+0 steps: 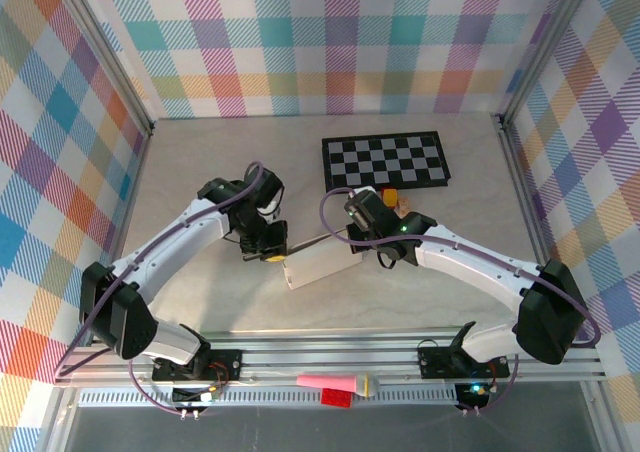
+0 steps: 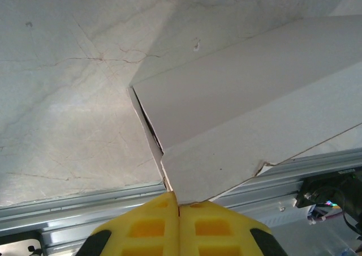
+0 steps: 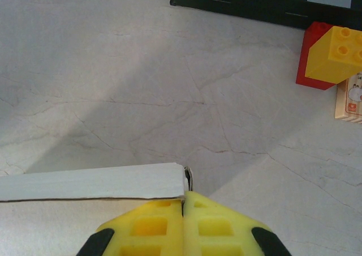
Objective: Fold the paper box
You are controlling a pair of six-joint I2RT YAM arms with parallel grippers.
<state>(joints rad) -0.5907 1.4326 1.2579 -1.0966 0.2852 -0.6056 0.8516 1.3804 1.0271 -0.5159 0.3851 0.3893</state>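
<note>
The paper box (image 1: pixel 320 262), a slim white cardboard box, lies slanted at mid-table between my two arms. My left gripper (image 1: pixel 268 255) is at its left end. In the left wrist view the yellow fingers (image 2: pixel 147 227) are pressed together at the left gripper (image 2: pixel 178 202), pinching a thin flap at the corner of the box (image 2: pixel 243 109). My right gripper (image 1: pixel 355 240) is at the box's right end. Its jaws (image 3: pixel 184 196) are shut on the thin end flap of the box (image 3: pixel 90 182).
A black-and-white checkerboard mat (image 1: pixel 385 159) lies at the back. A red brick (image 3: pixel 312 58), a yellow brick (image 3: pixel 334 55) and a small pale block (image 3: pixel 350 97) sit just in front of it. A pink object (image 1: pixel 335 382) and a red brick (image 1: pixel 335 397) rest on the front rail (image 2: pixel 68 210).
</note>
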